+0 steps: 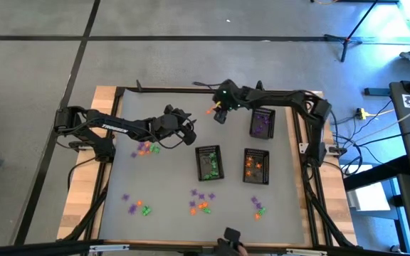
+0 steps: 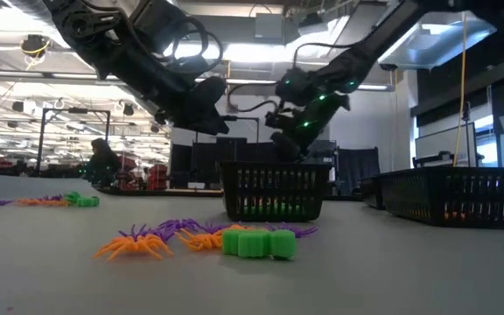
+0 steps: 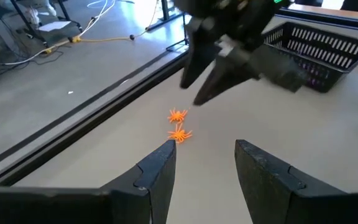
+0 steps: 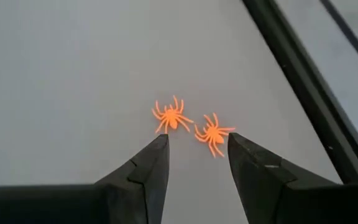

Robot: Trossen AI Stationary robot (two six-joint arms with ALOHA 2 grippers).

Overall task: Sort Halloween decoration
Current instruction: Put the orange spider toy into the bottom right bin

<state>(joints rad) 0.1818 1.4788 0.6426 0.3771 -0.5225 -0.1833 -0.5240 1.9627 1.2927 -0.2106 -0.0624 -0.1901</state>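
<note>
Two tiny orange spiders (image 4: 173, 117) (image 4: 212, 134) lie flat on the grey table near its far edge, also seen as orange spiders (image 1: 210, 110) from above. My right gripper (image 4: 197, 146) hovers just above them, open, fingers pointing down, touching neither. My left gripper (image 3: 204, 152) is open and empty, raised over the table's middle left (image 1: 187, 135), facing the right gripper (image 3: 222, 68). More orange, green and purple trinkets lie in loose clusters (image 1: 146, 149) (image 1: 137, 208) (image 1: 201, 203) (image 1: 257, 206) on the table.
Three black mesh baskets stand right of centre: one with purple pieces (image 1: 262, 122) beside the right gripper, one with green (image 1: 209, 162), one with orange (image 1: 256, 166). The black frame rail (image 4: 303, 87) runs close behind the two spiders. Open table lies between the baskets and the left cluster.
</note>
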